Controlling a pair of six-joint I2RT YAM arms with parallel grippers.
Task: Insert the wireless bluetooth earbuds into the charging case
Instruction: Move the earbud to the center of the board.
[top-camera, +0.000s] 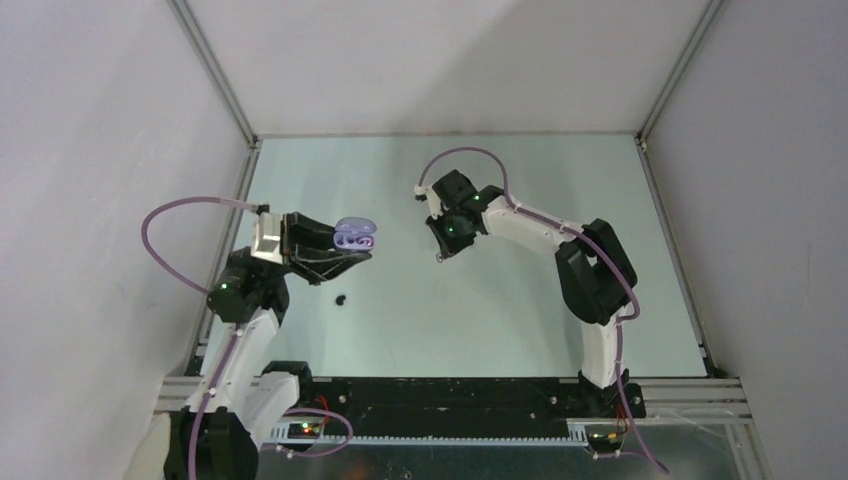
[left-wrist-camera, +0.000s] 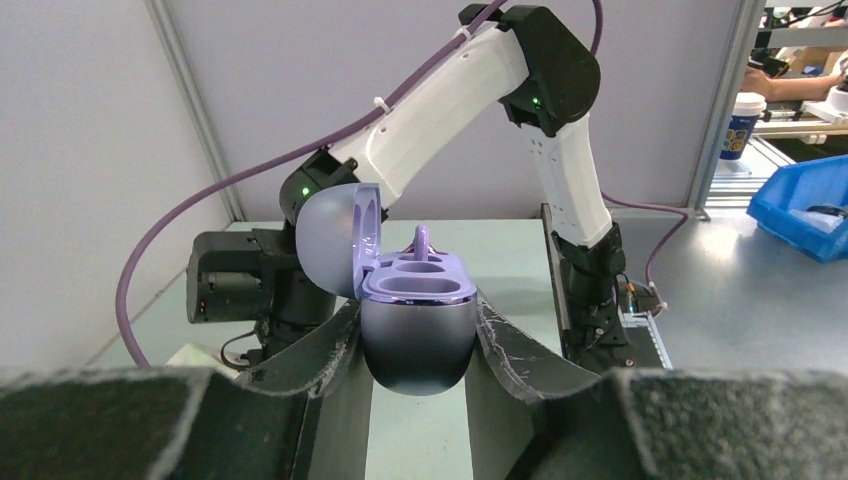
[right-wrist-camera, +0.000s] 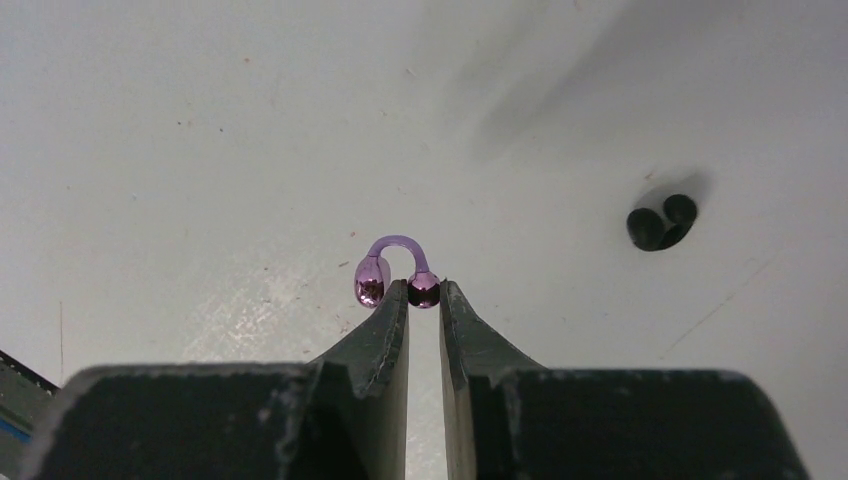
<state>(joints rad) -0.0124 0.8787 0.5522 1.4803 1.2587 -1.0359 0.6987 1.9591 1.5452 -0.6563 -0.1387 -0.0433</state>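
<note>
Two end effectors are each closed on something. The right end effector (right-wrist-camera: 424, 300) has its jaws drawn nearly together. Its tips pinch one bulb of the lilac earbud (right-wrist-camera: 398, 268), while the other bulb and the joining arch stick out free past one finger, above the counter (right-wrist-camera: 200, 120). From the top camera we can make this earbud out only as a small pale speck.

The left end effector (left-wrist-camera: 418, 328) clamps the charging case (left-wrist-camera: 415, 360) by its rounded sides, held upright off the counter. The lid (left-wrist-camera: 335, 235) stands swung open to one side. Its fingers cover the flanks of the case. A lilac loop (left-wrist-camera: 422, 240) rises from the far well, and we cannot tell how deep it sits.

The black earbud (right-wrist-camera: 660, 222) lies on the counter, apart from both end effectors and nearer the left one. It reads as two dark lobes touching; whether they are one piece we cannot tell.

Behind the case the right arm (left-wrist-camera: 450, 110) blocks much of the rear wall. A blue bin (left-wrist-camera: 800, 205) is cut off at the frame edge beside a paper cup (left-wrist-camera: 742, 120).
</note>
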